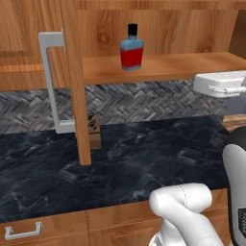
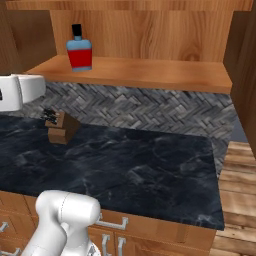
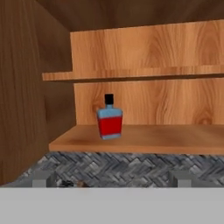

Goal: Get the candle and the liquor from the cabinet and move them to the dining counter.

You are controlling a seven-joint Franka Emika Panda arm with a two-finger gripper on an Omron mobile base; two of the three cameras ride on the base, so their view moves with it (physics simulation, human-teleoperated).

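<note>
The liquor [image 1: 131, 48] [image 2: 79, 50] [image 3: 109, 119], a red bottle with light blue shoulders and a black cap, stands upright on the lowest shelf of the open cabinet [image 1: 158, 67] [image 2: 150, 72] [image 3: 144, 138]. My gripper [image 3: 113, 181] is open and empty, out in front of the shelf and apart from the bottle, with its fingertips [image 3: 43, 179] wide apart. The white hand [image 1: 218, 84] [image 2: 17, 92] hovers over the counter at shelf height. The candle is out of view, and so is the dining counter.
The cabinet's open door [image 1: 74, 81] juts out edge-on with its silver bar handle [image 1: 50, 81]. A brown knife block [image 1: 93, 129] [image 2: 61, 127] sits on the black counter [image 1: 144, 158] [image 2: 140, 170] below herringbone tiles [image 2: 150, 107]. Drawer pulls [image 1: 21, 232] line the front.
</note>
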